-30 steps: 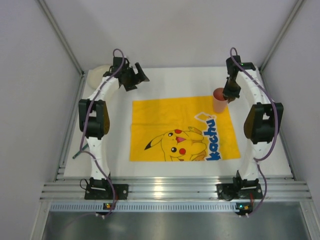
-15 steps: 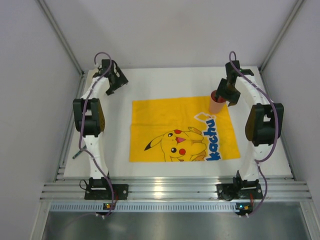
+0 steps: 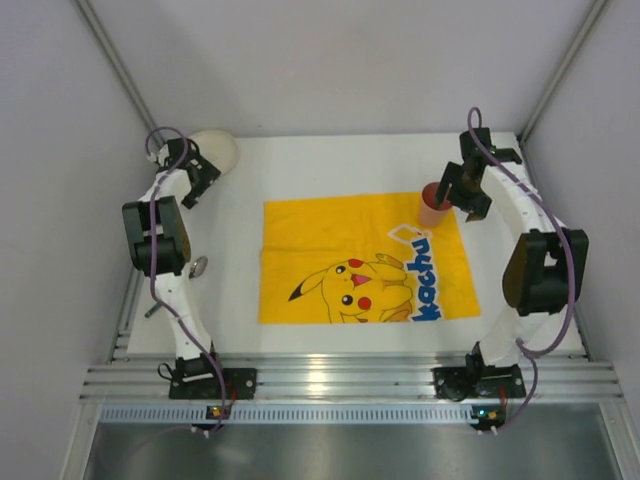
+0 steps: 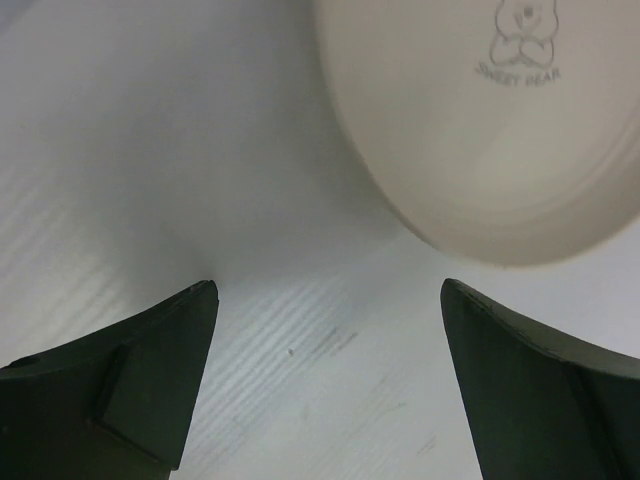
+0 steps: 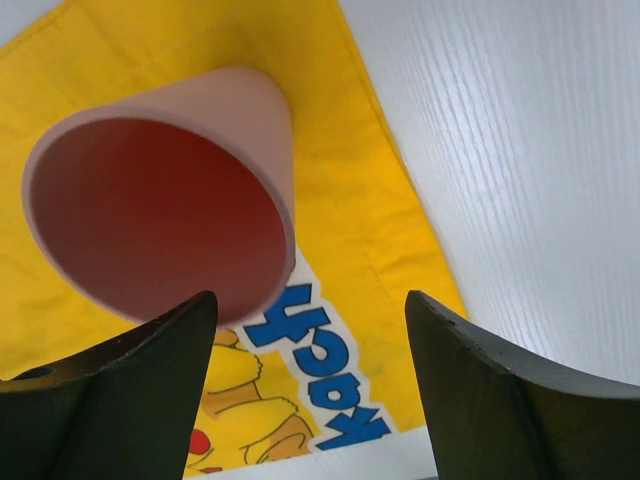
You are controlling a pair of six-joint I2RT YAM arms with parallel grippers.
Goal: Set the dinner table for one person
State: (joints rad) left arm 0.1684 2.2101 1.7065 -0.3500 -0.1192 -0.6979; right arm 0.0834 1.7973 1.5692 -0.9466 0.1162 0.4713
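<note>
The white dinner table (image 3: 330,160) carries a yellow Pikachu mat (image 3: 320,230). A pink cup (image 3: 433,203) stands upright on the mat's far right corner. My right gripper (image 3: 462,192) hovers just right of it, open and empty. In the right wrist view the cup (image 5: 160,210) sits ahead of my left finger and outside the right gripper (image 5: 310,390). A cream plate (image 3: 215,150) lies at the far left corner. My left gripper (image 3: 198,178) is open just short of it. In the left wrist view the plate (image 4: 480,120), printed with a bear, lies beyond the left gripper (image 4: 330,380).
A small round metallic object (image 3: 199,265) lies on the table beside the left arm. Grey walls with metal posts close in both sides. An aluminium rail (image 3: 330,380) runs along the near edge, where both arm bases are bolted.
My right gripper opened and let go of the cup, which now stands on the mat corner. The left arm swung left to the table's far left corner, uncovering the cream plate.
</note>
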